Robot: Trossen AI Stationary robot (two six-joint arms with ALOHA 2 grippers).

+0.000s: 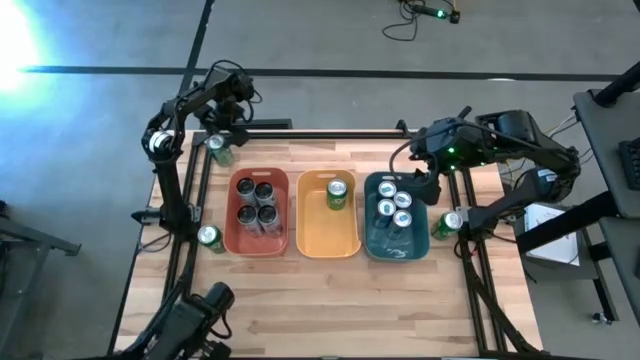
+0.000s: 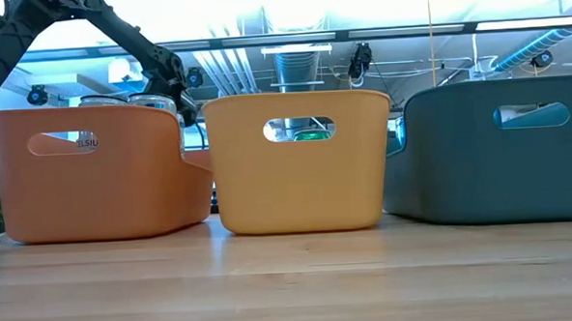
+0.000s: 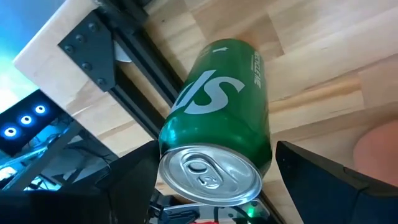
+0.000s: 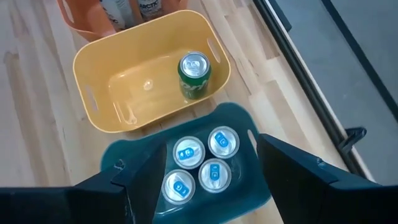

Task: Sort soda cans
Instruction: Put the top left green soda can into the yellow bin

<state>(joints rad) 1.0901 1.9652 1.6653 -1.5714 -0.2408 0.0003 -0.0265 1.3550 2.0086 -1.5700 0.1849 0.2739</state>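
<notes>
Sorting is well along: four dark cans (image 1: 255, 203) fill the red bin (image 1: 236, 242), one green can (image 1: 338, 194) the orange bin (image 1: 316, 244), four silver-blue cans (image 1: 396, 204) the teal bin (image 1: 373, 243). Three green cans remain on the tabletop (image 1: 330, 300); the left gripper (image 1: 222, 130) brackets the far-left can (image 1: 219, 149), jaws wide, while the right gripper (image 1: 430, 185) hovers wide-open over the teal bin.

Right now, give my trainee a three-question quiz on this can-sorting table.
1. How many cans stand in the teal bin?
2. True or false: the orange bin holds two green cans.
3. The left hand is open around: A) a green can B) a black can C) nothing.

Key: 1. Four, with blue tabs, under the open right hand. 2. False, one. 3. A.
</notes>
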